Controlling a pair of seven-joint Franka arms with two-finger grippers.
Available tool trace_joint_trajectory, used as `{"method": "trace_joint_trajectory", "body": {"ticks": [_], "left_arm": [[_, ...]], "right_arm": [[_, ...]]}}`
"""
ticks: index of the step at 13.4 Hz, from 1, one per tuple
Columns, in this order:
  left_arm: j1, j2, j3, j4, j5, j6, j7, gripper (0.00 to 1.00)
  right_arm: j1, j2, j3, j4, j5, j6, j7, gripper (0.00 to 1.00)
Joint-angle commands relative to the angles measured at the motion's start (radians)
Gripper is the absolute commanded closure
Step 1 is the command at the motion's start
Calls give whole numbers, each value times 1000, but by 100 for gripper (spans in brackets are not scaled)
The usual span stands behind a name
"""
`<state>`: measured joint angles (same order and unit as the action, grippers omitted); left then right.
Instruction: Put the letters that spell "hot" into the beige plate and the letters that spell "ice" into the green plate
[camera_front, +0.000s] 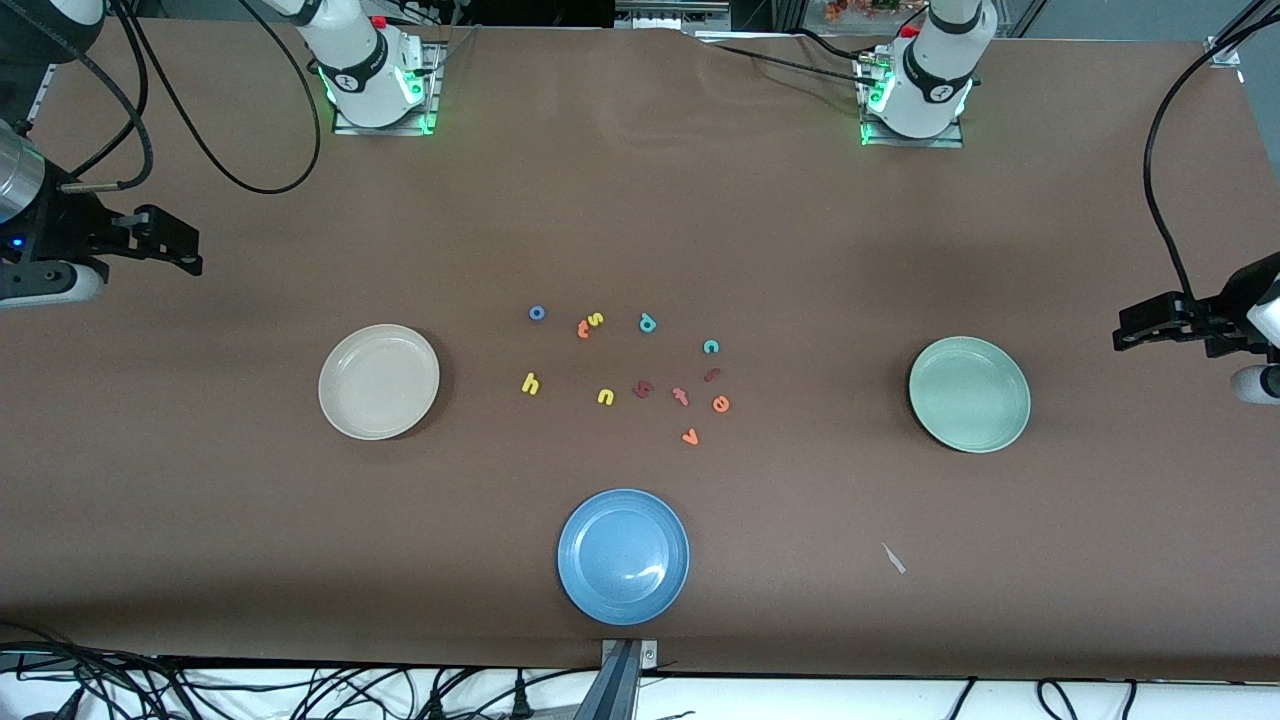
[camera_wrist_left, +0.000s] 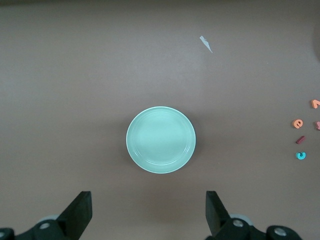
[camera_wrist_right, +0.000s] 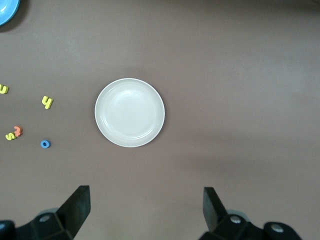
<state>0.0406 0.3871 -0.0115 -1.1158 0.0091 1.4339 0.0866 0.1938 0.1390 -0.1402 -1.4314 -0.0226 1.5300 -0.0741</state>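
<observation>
The beige plate (camera_front: 378, 381) (camera_wrist_right: 129, 112) lies bare toward the right arm's end, the green plate (camera_front: 969, 393) (camera_wrist_left: 160, 140) bare toward the left arm's end. Between them lie the small letters: yellow h (camera_front: 530, 383) (camera_wrist_right: 47, 102), blue o (camera_front: 537, 313) (camera_wrist_right: 45, 144), orange t (camera_front: 583, 329) (camera_wrist_right: 18, 131), maroon i (camera_front: 712, 375) (camera_wrist_left: 300, 140), teal c (camera_front: 711, 347) (camera_wrist_left: 301, 155), orange e (camera_front: 720, 404) (camera_wrist_left: 298, 123). My right gripper (camera_front: 188, 258) (camera_wrist_right: 146, 207) hangs open over the table's right-arm end. My left gripper (camera_front: 1125, 335) (camera_wrist_left: 148, 210) hangs open over the left-arm end. Both hold nothing.
Other letters lie mixed in: yellow s (camera_front: 596, 319), yellow u (camera_front: 605, 397), teal d (camera_front: 647, 322), a maroon angular letter (camera_front: 643, 389), a pinkish t (camera_front: 680, 396), an orange v (camera_front: 690, 437). A blue plate (camera_front: 623, 556) sits nearer the camera. A white scrap (camera_front: 893, 558) lies beside it.
</observation>
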Motion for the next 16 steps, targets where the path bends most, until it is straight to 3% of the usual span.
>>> {"method": "trace_joint_trajectory", "body": {"ticks": [1, 7, 16], "left_arm": [[7, -8, 4, -5, -20, -3, 21, 0], [58, -8, 5, -4, -15, -3, 18, 0], [44, -5, -2, -7, -17, -3, 8, 0]], "right_arm": [[-5, 5, -1, 19, -11, -16, -1, 0], [-5, 5, -1, 19, -10, -16, -1, 0], [-8, 7, -2, 19, -7, -16, -3, 0]]}}
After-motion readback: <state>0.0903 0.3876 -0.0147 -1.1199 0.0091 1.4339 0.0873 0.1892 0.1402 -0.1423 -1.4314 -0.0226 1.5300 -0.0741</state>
